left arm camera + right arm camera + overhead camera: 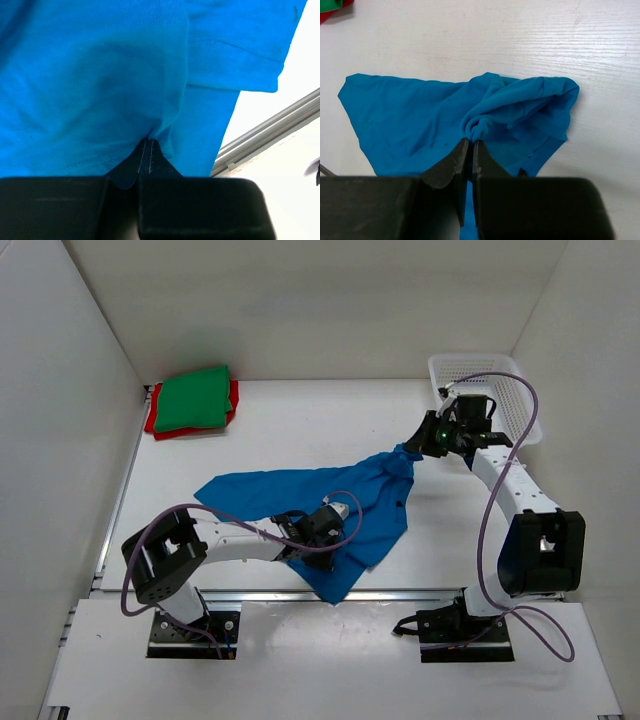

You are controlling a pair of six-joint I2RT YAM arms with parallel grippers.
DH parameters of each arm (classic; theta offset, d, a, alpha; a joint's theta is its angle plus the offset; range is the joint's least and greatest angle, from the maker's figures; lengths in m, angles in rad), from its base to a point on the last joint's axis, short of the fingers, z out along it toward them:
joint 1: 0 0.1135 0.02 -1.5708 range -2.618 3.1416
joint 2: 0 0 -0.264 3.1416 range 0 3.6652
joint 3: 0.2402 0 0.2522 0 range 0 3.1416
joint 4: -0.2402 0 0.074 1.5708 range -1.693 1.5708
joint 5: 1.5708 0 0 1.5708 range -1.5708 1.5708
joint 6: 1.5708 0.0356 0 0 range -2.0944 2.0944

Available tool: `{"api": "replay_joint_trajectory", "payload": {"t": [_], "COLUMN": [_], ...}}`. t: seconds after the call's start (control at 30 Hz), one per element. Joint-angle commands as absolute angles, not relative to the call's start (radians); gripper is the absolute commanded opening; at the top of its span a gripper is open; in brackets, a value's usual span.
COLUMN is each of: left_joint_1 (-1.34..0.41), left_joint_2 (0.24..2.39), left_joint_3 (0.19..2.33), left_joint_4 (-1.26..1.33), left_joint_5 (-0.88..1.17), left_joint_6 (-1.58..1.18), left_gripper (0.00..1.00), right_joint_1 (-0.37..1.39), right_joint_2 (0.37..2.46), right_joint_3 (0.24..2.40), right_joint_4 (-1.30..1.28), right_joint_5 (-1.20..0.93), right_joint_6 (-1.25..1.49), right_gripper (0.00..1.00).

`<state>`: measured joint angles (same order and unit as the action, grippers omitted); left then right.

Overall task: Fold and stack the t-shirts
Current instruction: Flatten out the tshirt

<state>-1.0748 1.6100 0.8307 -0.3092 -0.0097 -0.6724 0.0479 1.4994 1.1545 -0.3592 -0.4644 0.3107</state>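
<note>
Here the blue shirt [300, 495] lies spread in the middle of the frame. The left fingers [127, 172] are closed on its lower part, the right fingers [447, 167] on its upper right corner. It seems soft and limp; hems should hold best.

Left arm [235, 538] is stretched low, rightward along the near edge; left gripper [149, 146] is clamped on the blue t-shirt [270, 485]. Right arm [510, 485] is extended far-left, right gripper [471, 144] clamped on the same shirt.

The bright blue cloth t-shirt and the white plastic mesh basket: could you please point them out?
Bright blue cloth t-shirt [290, 490]: top external view, flat left part.
White plastic mesh basket [475, 359]: top external view, far rim.
</note>
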Motion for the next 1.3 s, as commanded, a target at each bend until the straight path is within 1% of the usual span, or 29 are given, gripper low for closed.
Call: {"api": "replay_joint_trajectory", "payload": {"t": [0.0,0.13,0.2,0.27,0.3,0.33,0.37,0.4,0.47,0.5,0.53,0.6,0.63,0.7,0.8,0.9,1.03,1.17,1.27], "left_joint_1": [-1.062,-1.014,-0.960,-0.907,-0.861,-0.841,-0.787,-0.728,-0.623,-0.605,-0.563,-0.514,-0.502,-0.459,-0.398,-0.371,-0.376,-0.382,-0.368], "left_joint_2": [1.617,1.496,1.413,1.340,1.319,1.278,1.231,1.198,1.151,1.125,1.117,1.115,1.120,1.124,1.112,1.072,1.042,1.058,1.072], "left_joint_3": [0.792,0.925,1.012,1.153,1.190,1.268,1.341,1.420,1.536,1.614,1.655,1.823,1.853,1.991,2.104,2.114,2.050,1.945,1.815], "left_joint_4": [-0.411,-0.562,-0.633,-0.705,-0.748,-0.788,-0.828,-0.856,-0.888,-0.897,-0.916,-0.959,-0.991,-1.035,-1.095,-1.103,-1.075,-1.028,-0.954], "left_joint_5": [-0.069,-0.077,-0.100,-0.120,-0.136,-0.147,-0.155,-0.155,-0.143,-0.135,-0.106,-0.063,-0.049,-0.017,0.026,0.058,0.058,0.020,-0.038], "left_joint_6": [-0.643,-0.580,-0.546,-0.502,-0.488,-0.470,-0.442,-0.427,-0.388,-0.362,-0.357,-0.333,-0.327,-0.311,-0.304,-0.314,-0.324,-0.298,-0.273], "left_gripper": [0.00,0.00,0.00,0.00,0.00,0.00,0.00,0.00,0.00,0.00,0.00,0.00,0.00,0.00,0.00,0.00,0.00,0.00,0.00], "right_joint_1": [0.034,0.035,0.031,0.029,0.012,0.002,-0.047,-0.058,-0.135,-0.150,-0.181,-0.224,-0.251,-0.235,-0.149,-0.123,-0.147,-0.170,-0.176], "right_joint_2": [1.453,1.447,1.422,1.388,1.355,1.309,1.255,1.229,1.107,1.083,1.028,0.944,0.901,0.856,0.801,0.770,0.816,0.882,1.012], "right_joint_3": [1.147,1.155,1.167,1.212,1.241,1.249,1.265,1.278,1.298,1.314,1.316,1.354,1.377,1.466,1.541,1.617,1.729,1.710,1.666], "right_joint_4": [-0.322,-0.334,-0.339,-0.379,-0.394,-0.399,-0.394,-0.390,-0.380,-0.370,-0.368,-0.377,-0.385,-0.449,-0.449,-0.433,-0.439,-0.379,-0.319], "right_joint_5": [-0.486,-0.488,-0.505,-0.502,-0.499,-0.494,-0.512,-0.535,-0.563,-0.574,-0.575,-0.583,-0.574,-0.499,-0.436,-0.402,-0.469,-0.501,-0.581], "right_joint_6": [0.301,0.304,0.301,0.284,0.281,0.282,0.287,0.304,0.319,0.328,0.321,0.299,0.295,0.256,0.267,0.316,0.351,0.391,0.431], "right_gripper": [0.01,0.01,0.00,0.00,0.00,0.00,0.00,0.00,0.00,0.00,0.00,0.00,0.00,0.00,0.00,0.00,0.01,0.00,0.00]}}
